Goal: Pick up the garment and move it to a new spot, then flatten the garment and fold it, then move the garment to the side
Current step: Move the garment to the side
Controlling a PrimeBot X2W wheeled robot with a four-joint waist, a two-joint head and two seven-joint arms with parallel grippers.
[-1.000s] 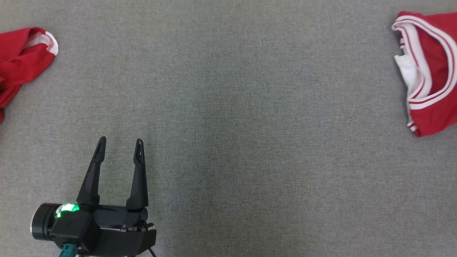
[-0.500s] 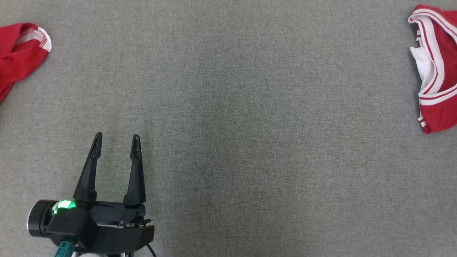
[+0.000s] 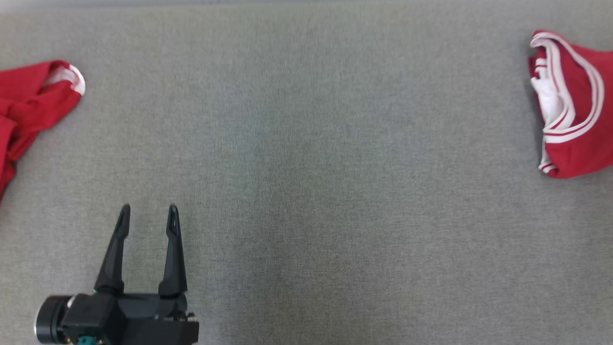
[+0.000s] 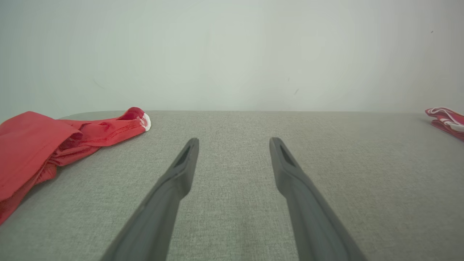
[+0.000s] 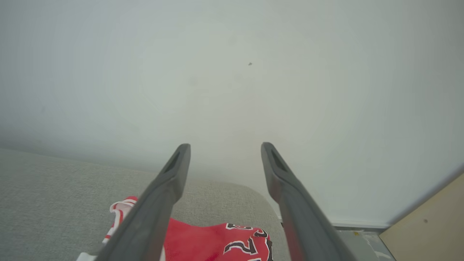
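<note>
crumpled red garment [image 3: 28,105] bunched at the far left edge of the grey table [image 3: 306,191], left gripper [image 3: 149,208] low left with fingers spread wide over the fabric top, then way off right the folded red jersey [image 3: 570,110], right gripper [image 5: 224,146] raised near it, fingers apart too

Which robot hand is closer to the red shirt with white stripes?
Right. The right gripper is raised near the striped shirt. The left gripper is far across the grey table, nearer the other red garment.
</note>
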